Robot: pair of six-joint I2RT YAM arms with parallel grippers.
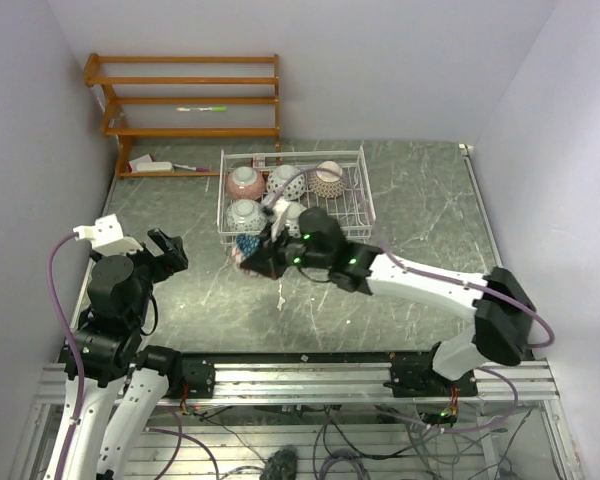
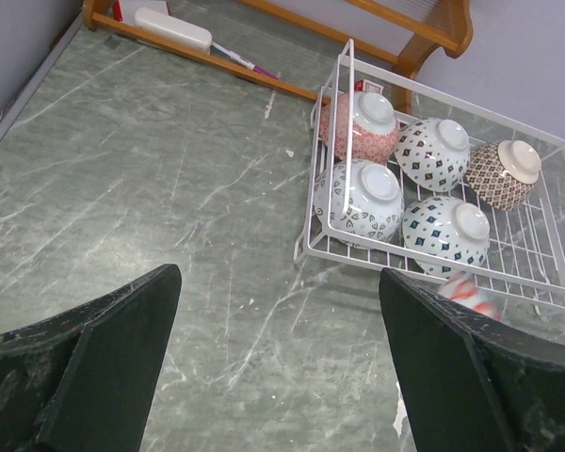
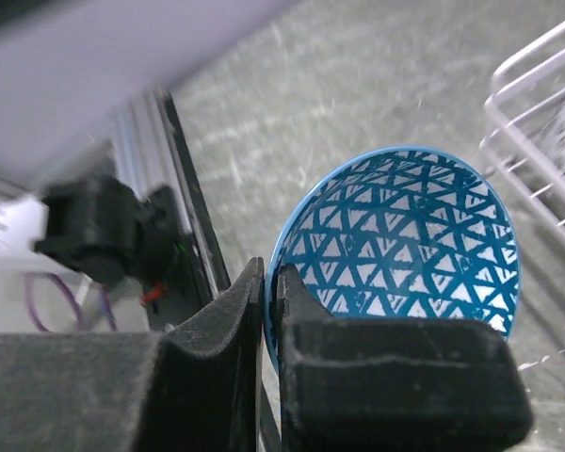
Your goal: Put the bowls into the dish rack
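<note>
Because the right claw (image 3: 268,282) is pinched shut on only a thin slice of the blue bowl's (image 3: 405,235) rim, the bowl could swing or slip out if the wrist turns sharply. It hangs tipped on edge just outside the dish rack (image 1: 365,190), at the rack's 7 o'clock corner in the top view. Five bowls already sit upside down inside, filling the back row and the 7 and 6 o'clock spots. The one free place looks to be around 4 o'clock. Getting there probably means lifting over the side wire and across seated bowls; too low a path could clip a wire or knock ceramic on ceramic. The left claw (image 2: 280,278) hangs open over the counter (image 1: 420,200) at 9 o'clock, holding nothing.
</note>
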